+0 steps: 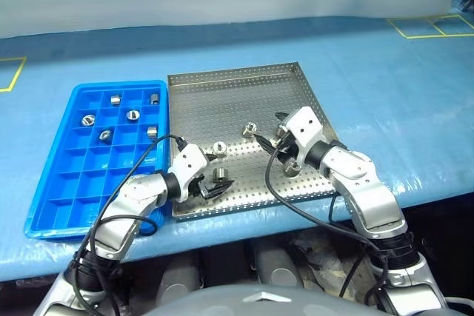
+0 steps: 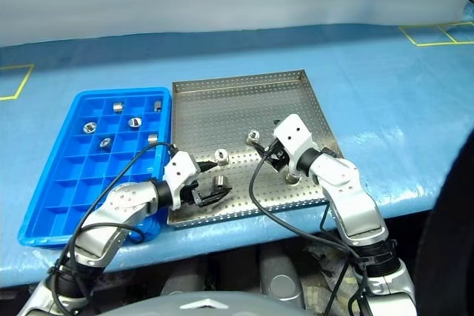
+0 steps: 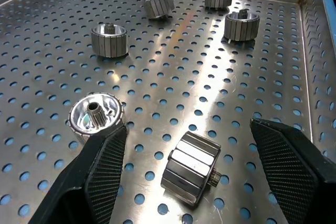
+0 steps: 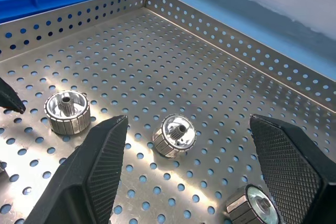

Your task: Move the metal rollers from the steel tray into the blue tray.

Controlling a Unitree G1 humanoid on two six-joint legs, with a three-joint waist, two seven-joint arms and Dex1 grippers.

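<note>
Over the near edge of the steel tray (image 1: 237, 94) the left gripper (image 1: 210, 186) stood with its two black fingers spread wide and empty, bracketing a roller lying on its side (image 3: 191, 168) without touching it, as the left wrist view showed; a second, upright roller (image 3: 96, 117) sat just beside one finger. Nearer the tray's middle the right gripper (image 1: 275, 135) was equally wide open and held nothing, with one roller (image 4: 175, 135) between its fingers but well short of them. Judging from this, the step in hand was the approach for a pick by the left arm, and the next move called for easing the fingers down around the lying roller and closing on its ribbed sides without nudging the upright neighbour. Several metal rollers (image 1: 220, 149) lay scattered on the steel tray's near half, while others already sat singly in compartments at the far end of the blue tray (image 1: 52, 205), which lay touching the steel tray's left rim.
</note>
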